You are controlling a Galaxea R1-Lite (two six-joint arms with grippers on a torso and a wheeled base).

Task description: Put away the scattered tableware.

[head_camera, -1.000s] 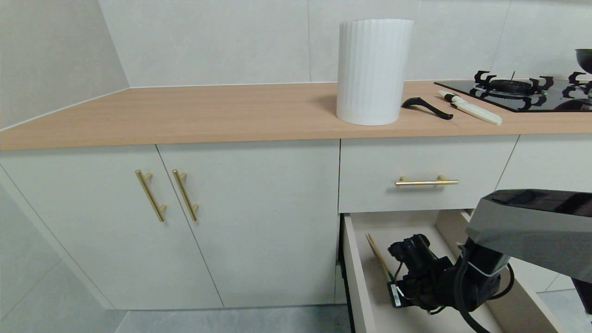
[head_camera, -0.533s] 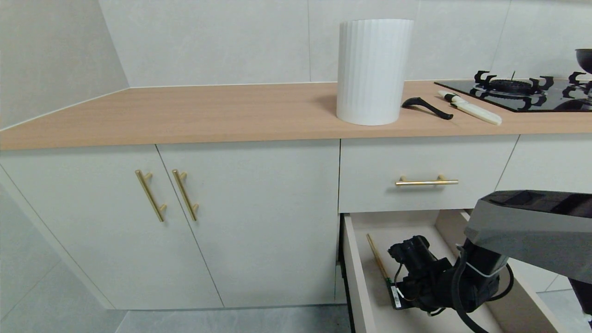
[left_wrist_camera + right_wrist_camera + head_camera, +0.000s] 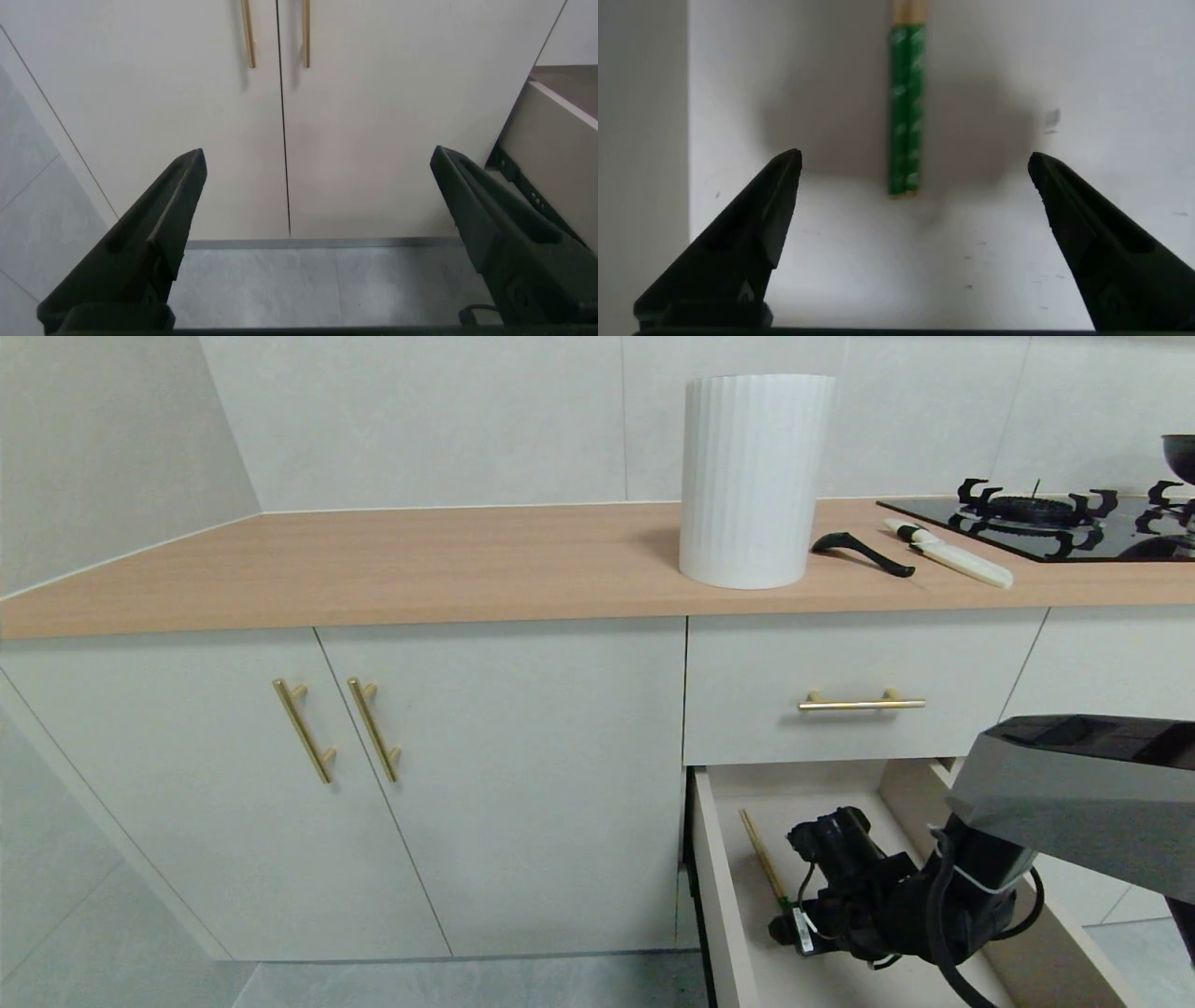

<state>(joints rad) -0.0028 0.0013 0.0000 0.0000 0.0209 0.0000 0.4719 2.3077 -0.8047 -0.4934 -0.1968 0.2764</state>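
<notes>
We had our right gripper [image 3: 910,163] low inside the open drawer [image 3: 717,896], jaws spread wide and holding nothing. The chopsticks [image 3: 906,103] lay flat on the drawer floor under the gap, green-wrapped ends nearest the gripper. We judged them put away. They looked light, stiff and thin, and likely to roll apart if nudged.

Our left gripper [image 3: 318,177] hung just as wide and empty, low before the closed cabinet doors [image 3: 374,112].

Up on the countertop [image 3: 420,560], a black-handled utensil [image 3: 864,553] and a white knife [image 3: 952,560] lay side by side, just beside the white ribbed canister [image 3: 752,476]. We took both for light, rigid pieces. The knife looked smooth and apt to slip, so we judged a hold across its handle, clear of the blade, to be best. The utensil was best held at mid-handle.
</notes>
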